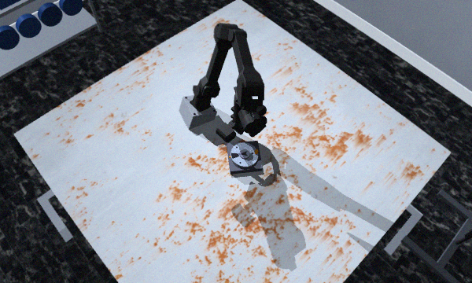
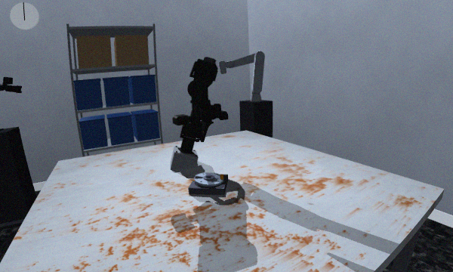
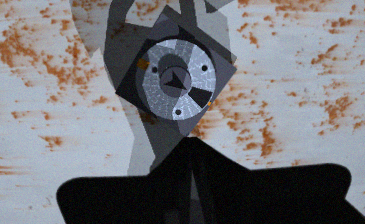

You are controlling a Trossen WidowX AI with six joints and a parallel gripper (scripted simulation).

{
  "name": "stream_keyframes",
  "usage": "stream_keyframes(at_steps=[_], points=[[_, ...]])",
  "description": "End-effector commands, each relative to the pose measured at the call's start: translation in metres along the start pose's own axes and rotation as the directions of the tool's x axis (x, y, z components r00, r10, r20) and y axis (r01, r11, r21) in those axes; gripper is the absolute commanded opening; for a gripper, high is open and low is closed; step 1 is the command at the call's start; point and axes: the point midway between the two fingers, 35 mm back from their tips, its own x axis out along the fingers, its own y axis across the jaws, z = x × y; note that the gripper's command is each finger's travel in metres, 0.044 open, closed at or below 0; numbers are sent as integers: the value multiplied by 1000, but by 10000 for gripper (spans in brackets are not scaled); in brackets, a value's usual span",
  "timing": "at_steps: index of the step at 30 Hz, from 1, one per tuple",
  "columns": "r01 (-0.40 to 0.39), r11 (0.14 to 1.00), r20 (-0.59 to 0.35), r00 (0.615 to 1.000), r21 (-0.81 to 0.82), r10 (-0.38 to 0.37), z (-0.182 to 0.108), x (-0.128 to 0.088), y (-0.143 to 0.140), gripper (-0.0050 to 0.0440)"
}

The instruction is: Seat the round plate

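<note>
The round grey plate [image 3: 175, 80] lies on the dark square base [image 3: 223, 70] near the middle of the table, in front of the arm's mount. It also shows in the top view [image 1: 244, 154] and the exterior view [image 2: 209, 179]. Its orange tab [image 3: 143, 63] sits at the rim, next to a small hole [image 3: 154, 70]. I cannot tell whether the pin is in that hole. My gripper [image 3: 189, 143] hangs above the plate, apart from it, with its fingers shut on nothing. The arm is folded over the base.
A shelf with blue and brown boxes [image 2: 115, 91] stands behind the table. A second arm on a black stand [image 2: 254, 109] is at the back, and a black pedestal [image 2: 4, 170] is at the left. A rack of blue cylinders [image 1: 27, 23] lies off the table.
</note>
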Motion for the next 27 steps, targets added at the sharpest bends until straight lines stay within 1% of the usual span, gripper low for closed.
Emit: stream_keyframes(at_steps=[1, 15, 16, 18, 19, 20, 22, 23, 24, 25, 27], points=[[3, 1000, 10, 1000, -5, -3, 1, -6, -2, -50], [4, 1000, 9, 1000, -4, -4, -1, -5, 0, -50], [-1, 1000, 0, 1000, 0, 1, 2, 0, 0, -50], [-1, 1000, 0, 1000, 0, 1, 2, 0, 0, -50], [-4, 1000, -10, 1000, 3, 4, 6, 9, 2, -50], [-2, 1000, -10, 1000, 1, 2, 16, 19, 6, -50], [0, 1000, -11, 1000, -2, 0, 38, 46, 19, -50], [1, 1000, -20, 1000, -1, -1, 46, 60, 27, -50], [-3, 1000, -23, 1000, 3, 3, 51, 69, 33, -50], [-4, 1000, -13, 1000, 2, 4, 57, 75, 36, -50], [-3, 1000, 4, 1000, -1, 3, 65, 78, 40, -50]])
